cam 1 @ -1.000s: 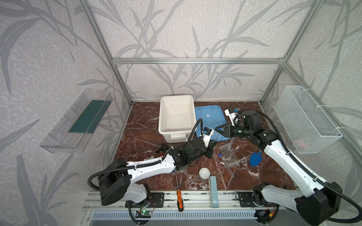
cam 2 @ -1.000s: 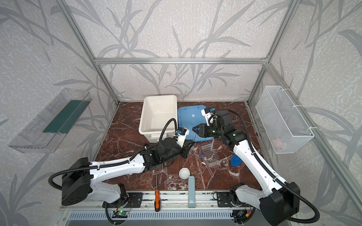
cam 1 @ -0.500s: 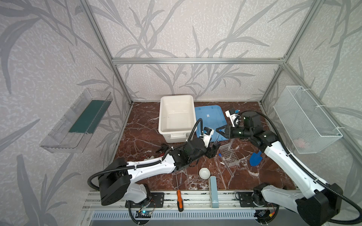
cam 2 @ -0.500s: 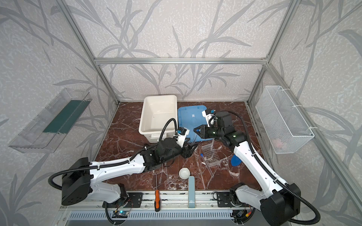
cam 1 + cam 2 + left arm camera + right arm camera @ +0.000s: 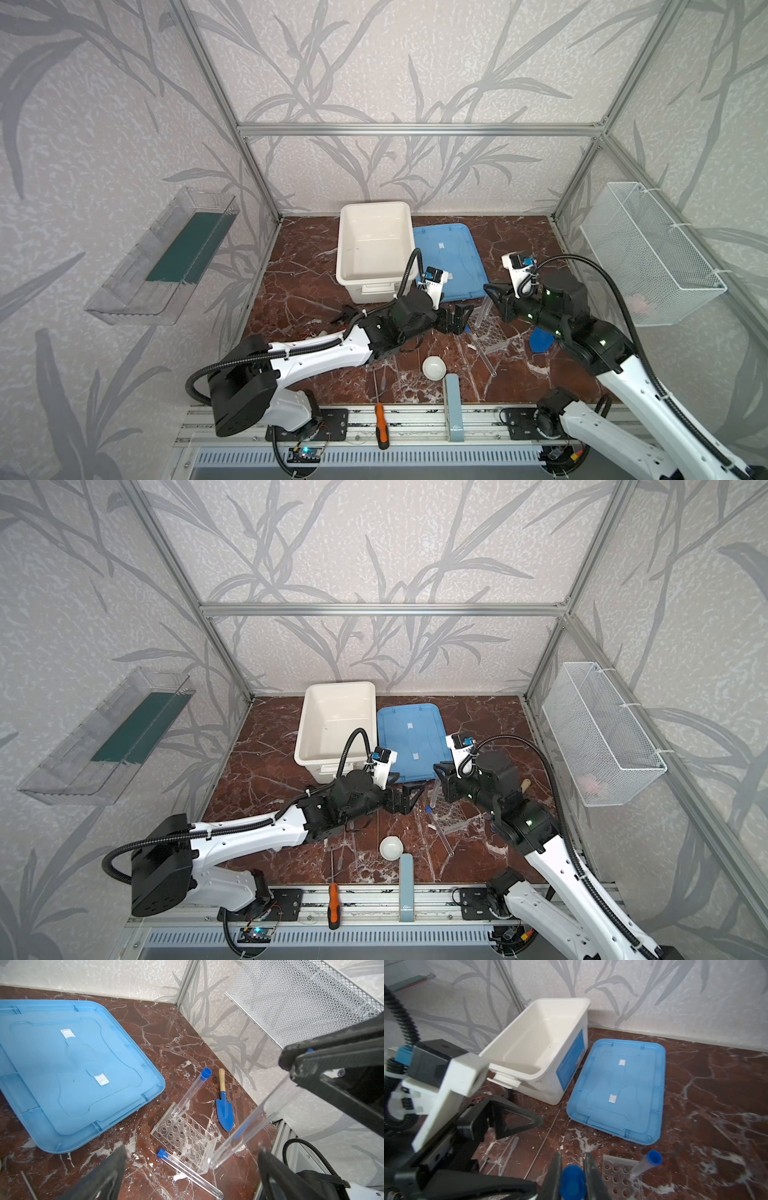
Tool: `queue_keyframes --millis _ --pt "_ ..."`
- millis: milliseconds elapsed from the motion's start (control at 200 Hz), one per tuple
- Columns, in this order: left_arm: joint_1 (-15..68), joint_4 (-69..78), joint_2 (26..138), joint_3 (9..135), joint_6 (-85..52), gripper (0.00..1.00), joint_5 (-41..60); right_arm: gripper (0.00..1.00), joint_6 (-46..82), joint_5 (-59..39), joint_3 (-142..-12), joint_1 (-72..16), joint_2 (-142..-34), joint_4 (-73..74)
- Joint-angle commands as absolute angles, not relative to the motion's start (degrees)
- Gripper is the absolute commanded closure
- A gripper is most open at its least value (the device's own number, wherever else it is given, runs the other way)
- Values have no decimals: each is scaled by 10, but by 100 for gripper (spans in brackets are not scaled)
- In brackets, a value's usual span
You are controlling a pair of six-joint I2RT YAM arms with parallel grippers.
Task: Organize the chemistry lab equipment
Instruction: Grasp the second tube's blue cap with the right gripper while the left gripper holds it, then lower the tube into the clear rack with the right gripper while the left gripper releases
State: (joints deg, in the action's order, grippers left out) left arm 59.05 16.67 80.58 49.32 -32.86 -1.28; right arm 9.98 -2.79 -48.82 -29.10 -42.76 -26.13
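right gripper [image 5: 573, 1159]: being kept clamped on the cap end of a long clear blue-capped tube [image 5: 239, 1126], with the cap being pinched between both fingers. left gripper [image 5: 459, 319]: jaws being held wide apart with nothing between them. A second ago they were being held shut, apparently on this same tube.

Read as a handover being completed. The tube is now being carried by the right arm alone. Its rounded end is hanging free near the end wall of the clear holed plastic tube rack [image 5: 182, 1136] and is not yet being seated in any hole.

The rack is being left flat on the red-brown marble floor [image 5: 187, 1028]. A second blue-capped clear tube [image 5: 188, 1095] is already being held in a corner hole, leaning. The third tube [image 5: 187, 1172] is being left lying on the floor, just beside the rack.

Further out, the small white round dish [image 5: 434, 367] and thin clear droppers [image 5: 511, 1148] are being left untouched on the floor.

Next, probably, the held tube is to be lined up over a free hole and lowered, with the left arm being pulled back first. Risk: the light rack being nudged if the tip is being brought in off-centre.
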Motion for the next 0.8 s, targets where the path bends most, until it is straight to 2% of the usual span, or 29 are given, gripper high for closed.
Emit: queue_keyframes --millis 0,120,365,795 --pt "587 168 818 522 -342 1 17 85 74 83 -459 -293 -399 -265" --pt "588 182 835 528 -349 1 47 85 74 112 -428 -293 -380 -255" --pt "593 170 872 542 -377 1 63 83 91 153 -328 -293 -341 -142" --pt "599 156 922 572 -384 1 82 83 82 181 -260 -292 -355 -24"
